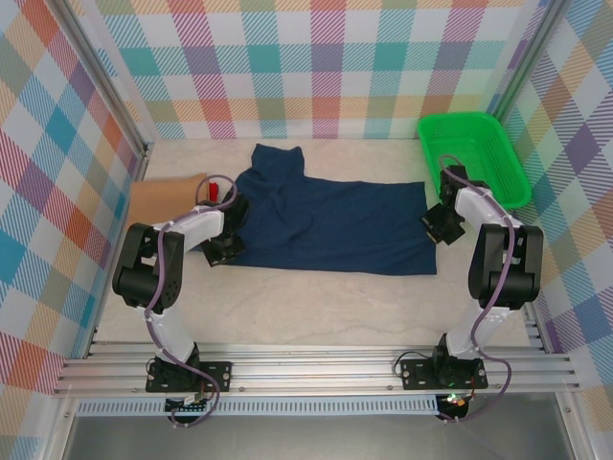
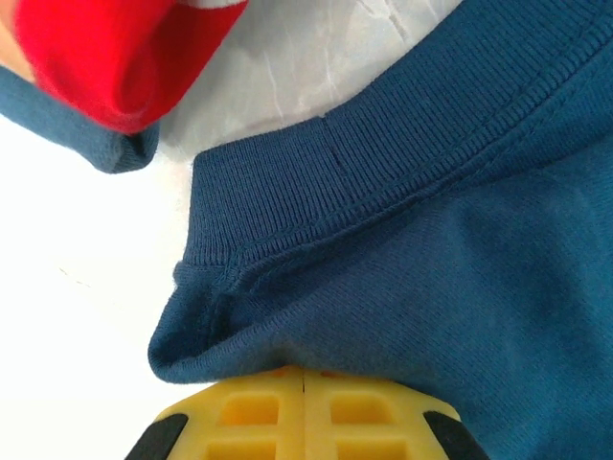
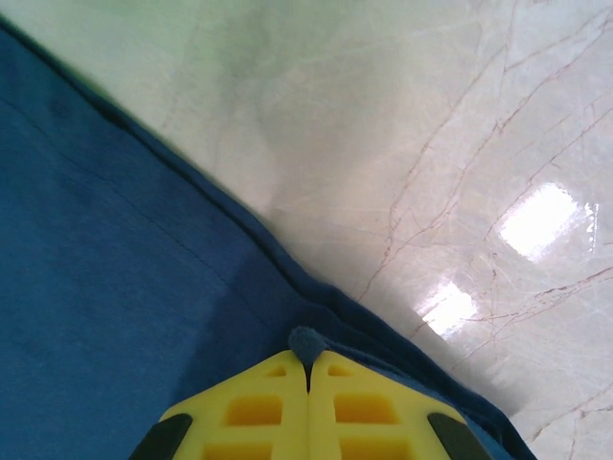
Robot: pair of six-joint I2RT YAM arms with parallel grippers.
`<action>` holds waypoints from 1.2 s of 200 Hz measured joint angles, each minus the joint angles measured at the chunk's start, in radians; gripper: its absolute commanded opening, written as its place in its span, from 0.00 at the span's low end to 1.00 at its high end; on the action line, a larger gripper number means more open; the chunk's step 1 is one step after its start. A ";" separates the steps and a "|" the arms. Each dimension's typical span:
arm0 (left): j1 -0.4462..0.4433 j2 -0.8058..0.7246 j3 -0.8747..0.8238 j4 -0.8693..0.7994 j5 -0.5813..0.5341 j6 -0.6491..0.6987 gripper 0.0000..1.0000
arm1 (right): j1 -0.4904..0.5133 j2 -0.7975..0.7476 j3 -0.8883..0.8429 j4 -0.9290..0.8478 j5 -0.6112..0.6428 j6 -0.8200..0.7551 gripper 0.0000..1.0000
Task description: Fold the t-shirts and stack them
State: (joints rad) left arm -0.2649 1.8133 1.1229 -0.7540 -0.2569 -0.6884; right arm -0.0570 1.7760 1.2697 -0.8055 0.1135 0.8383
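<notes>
From above, the navy shirt [image 1: 330, 225] lies spread across the middle of the table [image 1: 316, 307], mostly flat, with wrinkles near its left end and one part reaching toward the back wall. The left gripper [image 1: 222, 244] sits at the shirt's left edge and the right gripper [image 1: 439, 228] at its right edge, both low on the cloth. A tan shirt [image 1: 165, 199] lies folded at the left, just beside the left arm, with a bit of red shirt [image 1: 211, 193] showing at its back right corner. The green basket [image 1: 476, 153] stands in the far right corner, apart from the shirts.

The wrist views add what the top view cannot. At the left wrist, the left gripper [image 2: 303, 376] has its yellow fingers pressed together, and a fold of the navy shirt [image 2: 431, 287] bunches right at their tips, by a ribbed band. A rolled edge of the red shirt [image 2: 115, 57] lies close by, resting on a blue shirt [image 2: 72, 129] whose hem peeks out beneath it.

At the right wrist, the right gripper [image 3: 307, 362] is likewise closed, a small nub of the navy shirt [image 3: 124, 287] pinched between the tips at the hem, with bare marbled table [image 3: 431, 144] beyond
</notes>
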 measured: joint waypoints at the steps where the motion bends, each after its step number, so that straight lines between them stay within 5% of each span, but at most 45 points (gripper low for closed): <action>1: 0.000 0.000 0.000 0.000 0.000 0.000 0.04 | 0.000 0.000 0.001 -0.001 0.000 0.000 0.00; 65: 0.000 0.013 0.018 -0.003 -0.016 0.000 0.06 | 0.006 0.078 0.086 -0.028 0.015 0.000 0.00; 93: 0.000 0.010 0.043 -0.013 -0.017 -0.007 0.38 | 0.017 0.124 0.114 -0.039 0.043 -0.004 0.27; 118: 0.000 -0.033 0.100 -0.036 -0.010 -0.024 0.44 | 0.032 0.125 0.117 -0.034 0.050 -0.019 0.40; 170: 0.000 -0.060 0.307 0.003 0.051 -0.028 0.36 | 0.085 0.035 0.083 -0.034 0.055 -0.042 0.39; 240: 0.000 0.333 0.589 0.192 0.262 0.169 0.39 | 0.167 -0.166 -0.158 -0.025 0.013 -0.037 0.25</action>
State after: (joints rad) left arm -0.2649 2.1460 1.7115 -0.5625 0.0055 -0.5198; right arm 0.1097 1.6104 1.1122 -0.8303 0.1265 0.8009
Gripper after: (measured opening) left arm 0.380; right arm 0.258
